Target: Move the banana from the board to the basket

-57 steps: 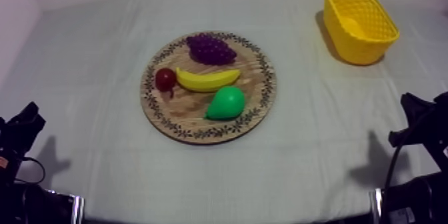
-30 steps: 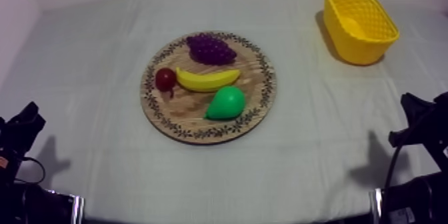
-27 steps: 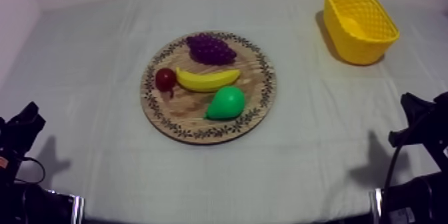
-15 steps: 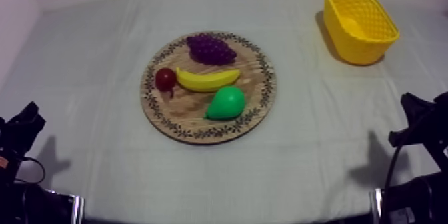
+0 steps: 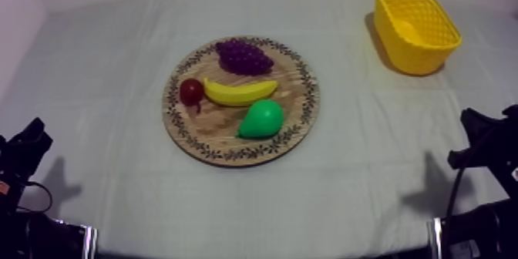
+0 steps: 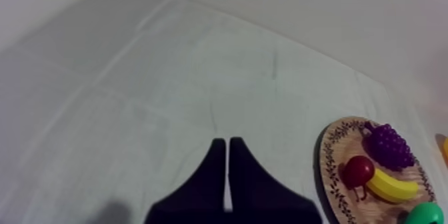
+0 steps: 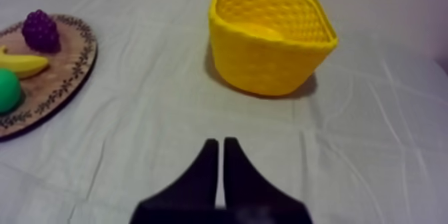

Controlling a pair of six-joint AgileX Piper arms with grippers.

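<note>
A yellow banana [image 5: 239, 91] lies across the middle of the round wooden board [image 5: 208, 135], between the purple grapes [image 5: 243, 55] and the green pear [image 5: 260, 119]. A small red fruit [image 5: 191, 91] touches its left end. The yellow basket [image 5: 408, 54] stands at the table's far right, nothing visible in it. My left gripper [image 6: 227, 144] is shut, a narrow wedge over bare cloth to the left of the board [image 6: 330, 167] and banana [image 6: 390, 185]. My right gripper [image 7: 220, 144] is shut too, on nothing, just in front of the basket [image 7: 267, 67], with the banana [image 7: 23, 63] far off.
Both arms sit low at the table's near corners, the left arm [image 5: 23, 154] and the right arm [image 5: 486, 135]. Open cloth lies between the board and the basket and along the front edge.
My right arm has shifted very slightly at the table's near right corner. The fruit, board, basket and left arm stand as before.
</note>
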